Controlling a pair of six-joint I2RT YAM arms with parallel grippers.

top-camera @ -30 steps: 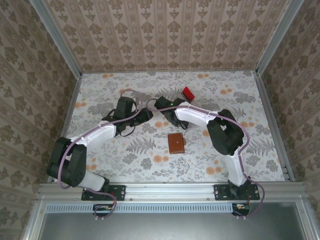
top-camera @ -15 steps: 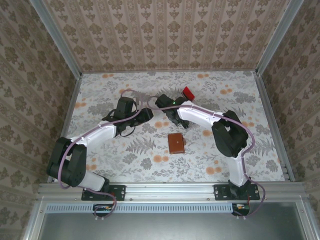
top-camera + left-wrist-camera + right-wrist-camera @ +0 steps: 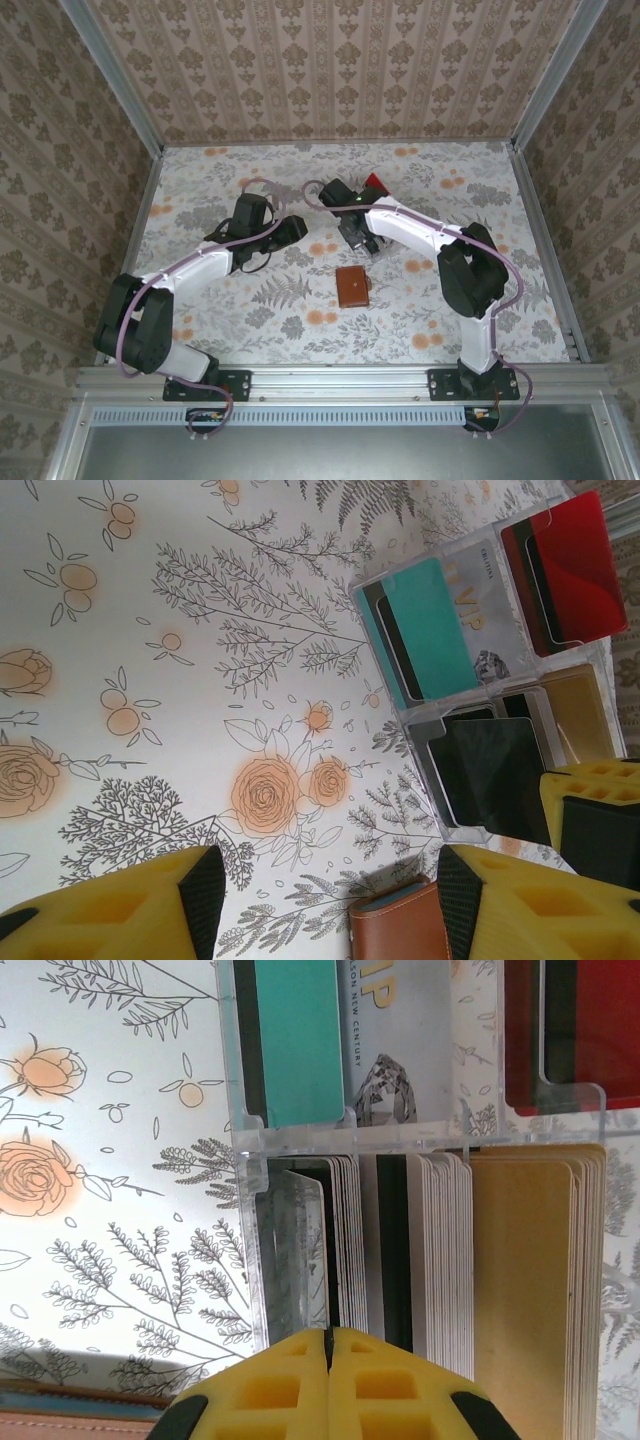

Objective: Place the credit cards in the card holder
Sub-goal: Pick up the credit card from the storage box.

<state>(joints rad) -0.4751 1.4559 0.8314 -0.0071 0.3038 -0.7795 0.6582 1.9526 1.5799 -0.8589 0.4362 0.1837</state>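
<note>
The brown card holder (image 3: 351, 287) lies closed on the floral table, and its corner shows in the left wrist view (image 3: 400, 935) and the right wrist view (image 3: 60, 1426). The credit cards stand edge-up in a clear slotted rack (image 3: 300, 1138): a teal stack (image 3: 435, 630), red ones (image 3: 376, 183), black ones (image 3: 495, 775) and a white stack (image 3: 440, 1250). My right gripper (image 3: 328, 1332) is shut at the top of the rack, with one thin dark card edge running into the seam between its fingers. My left gripper (image 3: 330, 900) hovers open left of the rack (image 3: 290, 228), holding nothing.
Patterned walls and metal rails close in the table on three sides. The right arm's elbow (image 3: 470, 270) sits to the right of the card holder. A yellow finger of the right gripper (image 3: 590, 810) shows beside the rack.
The right gripper's jaws have closed over the rack while the right arm's wrist shifted a little to the right. The left arm and the card holder have not moved.
</note>
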